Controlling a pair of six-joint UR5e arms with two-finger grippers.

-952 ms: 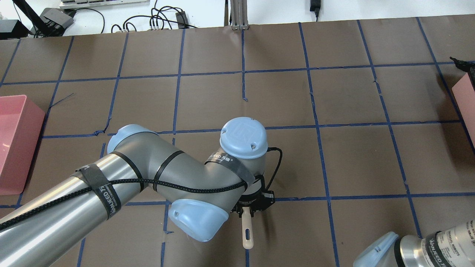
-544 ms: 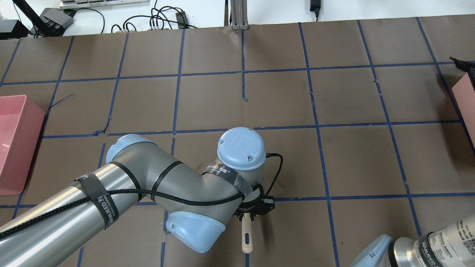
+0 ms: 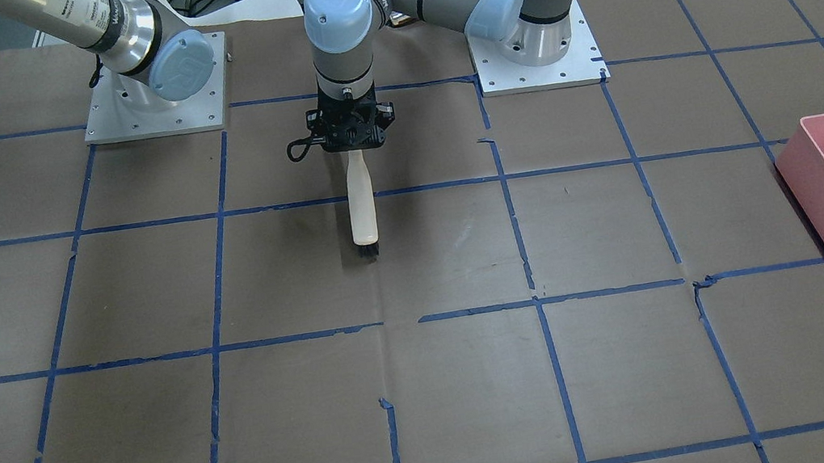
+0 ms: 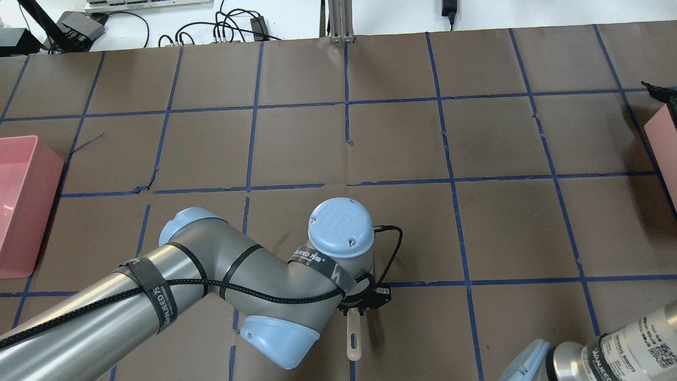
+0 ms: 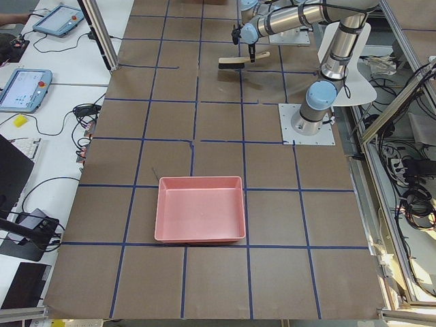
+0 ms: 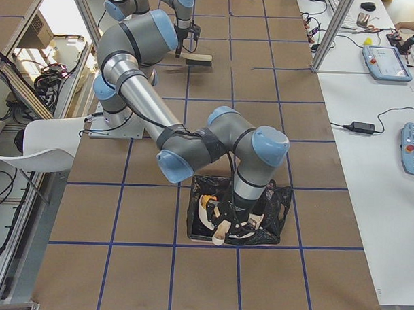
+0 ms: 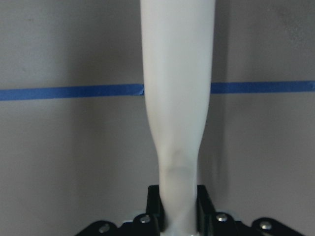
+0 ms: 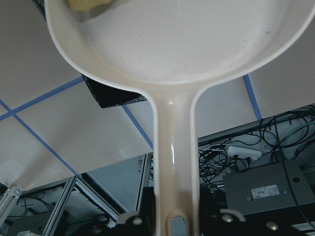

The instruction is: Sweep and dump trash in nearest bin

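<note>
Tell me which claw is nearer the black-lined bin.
Right. The right claw holds the dustpan directly over the black-lined bin; the left claw is far off at mid-table, gripping the brush.

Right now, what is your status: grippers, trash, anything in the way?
Left gripper shut on brush. Right gripper shut on dustpan, over black-lined bin. One yellow trash piece in dustpan; others unseen. No obstacle seen.

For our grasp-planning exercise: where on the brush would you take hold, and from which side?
Grip the brush on its slim pale handle, behind the bristles, coming down from above, as the left gripper does. The handle lies roughly level and looks narrow enough to sit between two fingers, and this hold leaves the bristles free.
</note>
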